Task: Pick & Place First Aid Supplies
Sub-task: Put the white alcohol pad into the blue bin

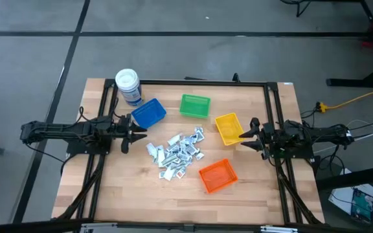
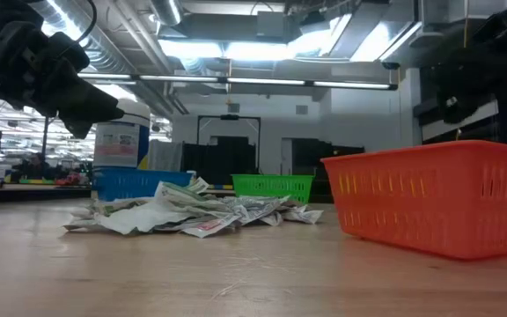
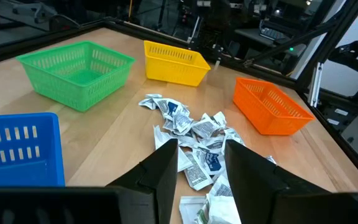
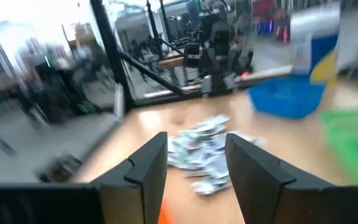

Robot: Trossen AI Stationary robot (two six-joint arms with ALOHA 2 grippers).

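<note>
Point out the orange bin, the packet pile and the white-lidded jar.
orange bin (image 1: 218,176): high view, on its mesh floor.
packet pile (image 1: 175,153): high view, middle of the heap.
white-lidded jar (image 1: 127,80): high view, on its lid.

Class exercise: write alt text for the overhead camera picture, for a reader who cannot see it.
A heap of small white packets lies mid-table, ringed by four empty baskets: blue, green, yellow and orange. The left claw and right claw wait open on either side, holding nothing. A white-lidded jar stands behind the blue basket.
</note>
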